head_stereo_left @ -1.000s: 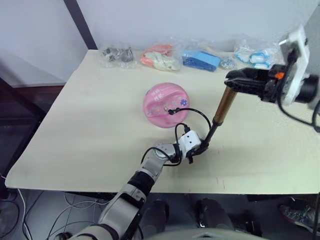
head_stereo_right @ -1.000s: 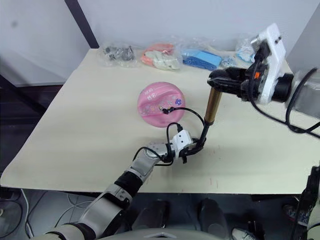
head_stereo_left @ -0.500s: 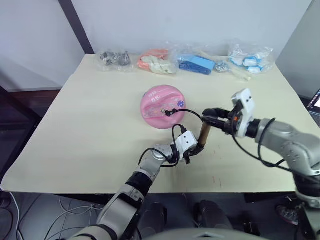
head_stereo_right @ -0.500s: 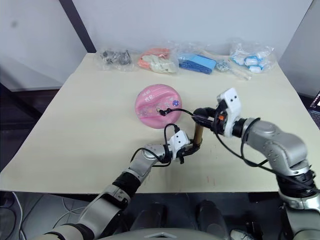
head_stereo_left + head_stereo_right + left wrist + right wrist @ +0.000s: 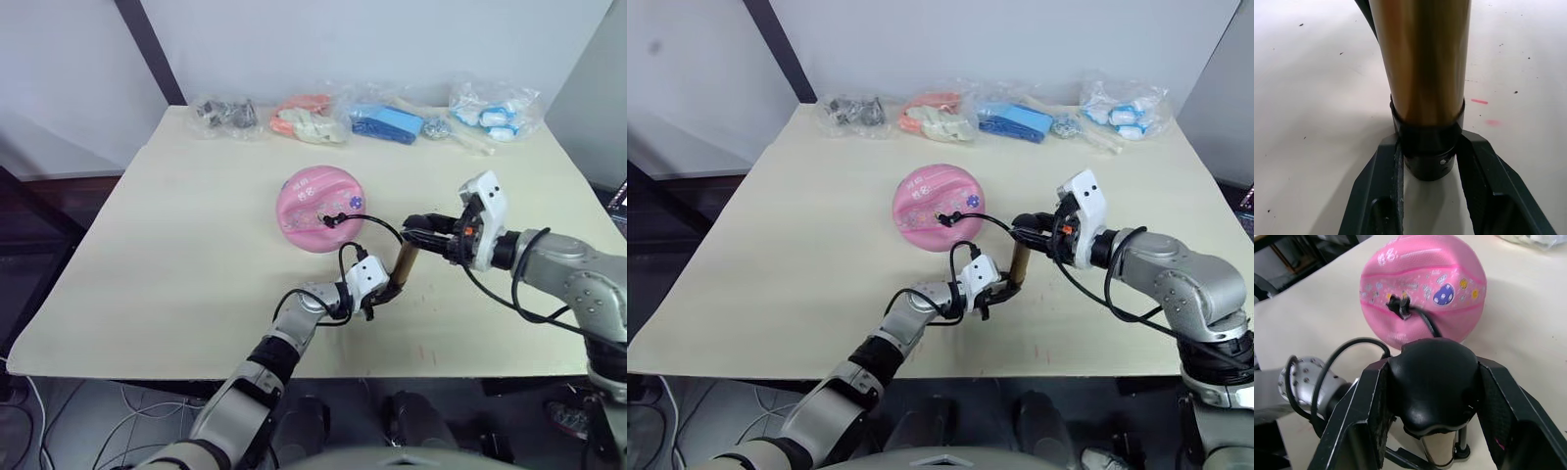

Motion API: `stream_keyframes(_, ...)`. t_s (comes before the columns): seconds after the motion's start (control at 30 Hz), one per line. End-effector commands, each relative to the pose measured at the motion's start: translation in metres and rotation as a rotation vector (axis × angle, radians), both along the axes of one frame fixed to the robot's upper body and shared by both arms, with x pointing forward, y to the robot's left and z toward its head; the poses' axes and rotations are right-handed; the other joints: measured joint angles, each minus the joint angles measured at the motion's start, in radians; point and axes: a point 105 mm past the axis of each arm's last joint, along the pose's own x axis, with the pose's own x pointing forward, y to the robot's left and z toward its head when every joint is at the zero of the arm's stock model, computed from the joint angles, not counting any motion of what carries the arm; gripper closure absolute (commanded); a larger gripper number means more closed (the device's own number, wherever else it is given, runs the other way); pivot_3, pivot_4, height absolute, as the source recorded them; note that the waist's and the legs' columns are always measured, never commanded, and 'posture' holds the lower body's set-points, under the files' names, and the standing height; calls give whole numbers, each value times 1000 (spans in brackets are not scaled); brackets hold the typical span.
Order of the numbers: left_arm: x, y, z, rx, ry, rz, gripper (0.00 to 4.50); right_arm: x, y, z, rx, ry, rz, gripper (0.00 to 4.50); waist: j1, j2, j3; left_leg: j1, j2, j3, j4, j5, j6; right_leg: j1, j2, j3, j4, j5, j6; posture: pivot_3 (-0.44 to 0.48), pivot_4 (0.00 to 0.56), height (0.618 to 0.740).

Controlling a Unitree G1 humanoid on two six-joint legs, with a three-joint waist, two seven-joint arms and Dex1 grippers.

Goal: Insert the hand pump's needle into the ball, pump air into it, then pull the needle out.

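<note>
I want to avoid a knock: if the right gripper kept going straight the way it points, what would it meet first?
Probably the ball: the right gripper, shut on the hand pump handle, points at it across bare table, though depth is unclear.

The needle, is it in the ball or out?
In. The needle's black fitting sits against the ball, hose trailing away.

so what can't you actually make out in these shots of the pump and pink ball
- Thin metal needle: right wrist view, its pin is buried in the pink rubber ball, depth unknown.
- Gold-brass hand pump: left wrist view, top cut off by the edge.
- Clear bagged items: eye views, contents too small.
</note>
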Motion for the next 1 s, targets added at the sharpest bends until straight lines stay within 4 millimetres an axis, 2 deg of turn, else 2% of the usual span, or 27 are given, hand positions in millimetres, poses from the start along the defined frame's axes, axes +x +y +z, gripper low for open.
stream_keyframes(0.03,-17,25,-49,149,143,32,3432,1,-19,65,43,-192,-61,2587,2,0,3,0,0,0,0,0,0,0,0,0,0,0,0,0,150,740)
stream_keyframes(0.17,-18,24,-49,148,143,31,3432,-3,-28,102,75,-252,-69,2587,4,-1,6,-1,-1,0,0,0,0,0,-1,0,0,0,0,0,150,740)
stream_keyframes(0.33,-18,23,-49,147,144,29,3432,-7,-35,133,77,-310,-83,2587,6,-1,7,-1,0,0,0,0,0,-1,-1,-1,0,0,1,0,150,740)
stream_keyframes(0.47,-18,23,-49,146,144,28,3432,-8,-38,150,98,-338,-88,2587,8,-2,8,-2,0,0,0,0,0,-1,-2,-1,0,0,0,0,150,740)
stream_keyframes(0.53,-18,24,-50,147,144,29,3432,-8,-39,151,93,-337,-89,2587,9,-1,8,-4,0,1,0,0,0,-3,-2,0,0,0,0,0,150,740)
stream_keyframes(0.63,-18,25,-50,147,143,29,3432,-4,-39,126,21,-277,-97,2587,13,-1,8,-6,0,1,0,0,0,-5,-2,0,0,2,-2,0,150,740)
stream_keyframes(0.83,-19,26,-50,149,143,31,3432,3,-30,41,-15,-90,-93,2587,14,-9,3,-4,0,1,0,0,0,-3,-1,-1,-1,1,-2,0,150,740)
stream_keyframes(0.9,-19,26,-50,150,142,31,3432,3,-27,24,-8,-59,-92,2587,12,-8,3,0,1,1,0,0,0,0,0,-1,-1,-1,1,0,150,740)
stream_keyframes(1.0,-20,27,-50,151,142,30,3432,2,-19,-19,10,29,-98,2587,10,-10,1,2,1,1,0,0,0,1,1,0,0,-1,2,0,150,740)
